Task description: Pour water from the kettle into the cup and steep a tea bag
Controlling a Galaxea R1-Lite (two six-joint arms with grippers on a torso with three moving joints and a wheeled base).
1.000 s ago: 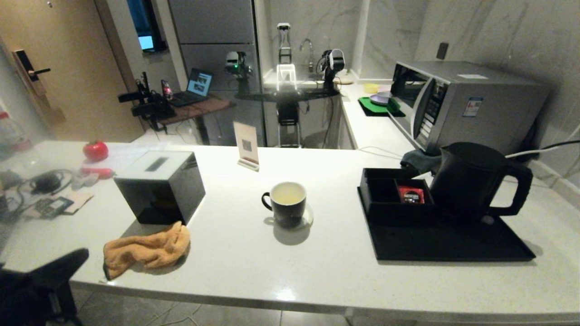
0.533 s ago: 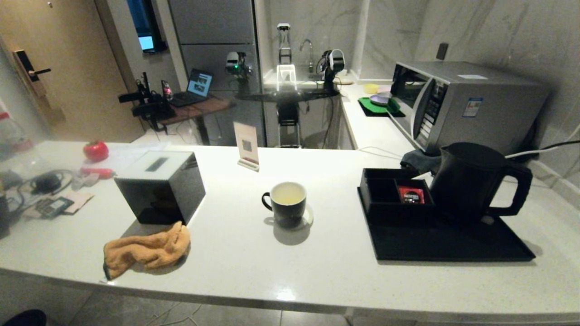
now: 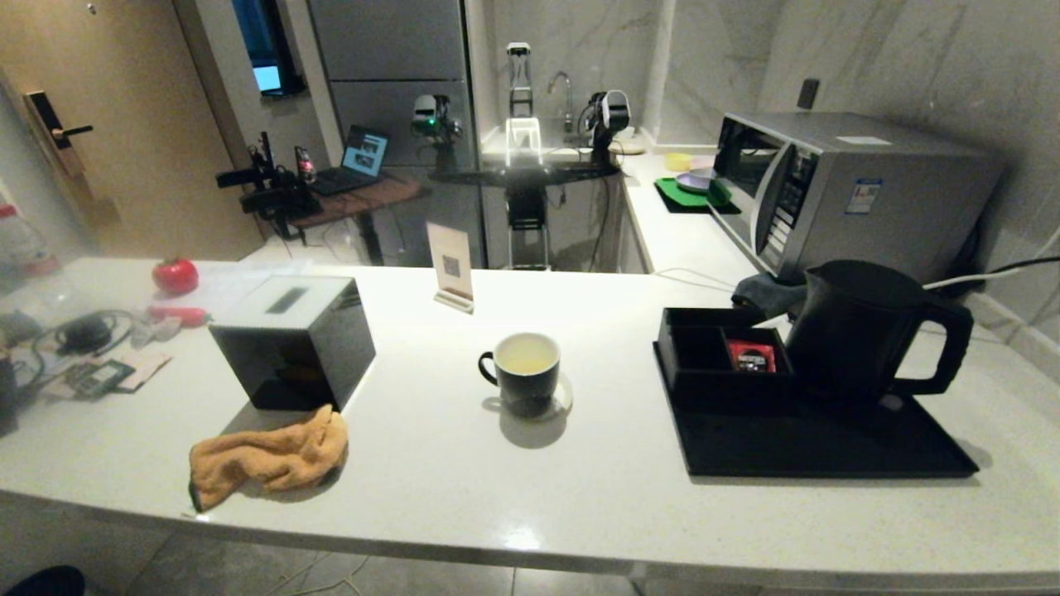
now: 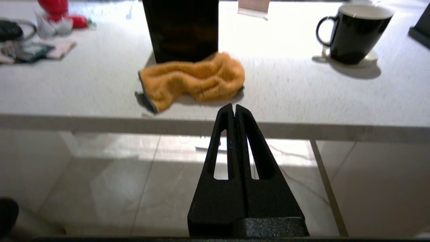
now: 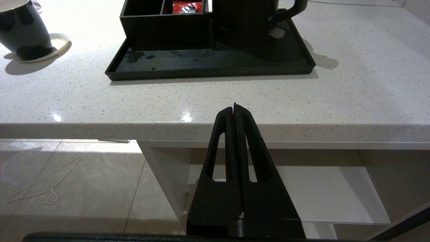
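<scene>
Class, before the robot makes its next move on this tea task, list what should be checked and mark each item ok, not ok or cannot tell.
1. Cup upright on its coaster: ok.
2. Liquid in cup: ok, pale yellowish.
3. Tea bag in cup: cannot tell.
4. Kettle upright on black tray: ok.
5. Left gripper shut, empty, below counter edge: ok.
6. Right gripper shut, empty, before counter edge: ok.

left gripper (image 4: 234, 107): matte black; two long fingers tapering to a narrow tip, each with a slim elongated slot cut through it
left gripper base: wide black block with a finely grained texture
right gripper (image 5: 234, 106): matte black, same tapered slotted shape; tiny orange glint at the tip, small white fleck near the base
right gripper base: broad, dark, grainy
</scene>
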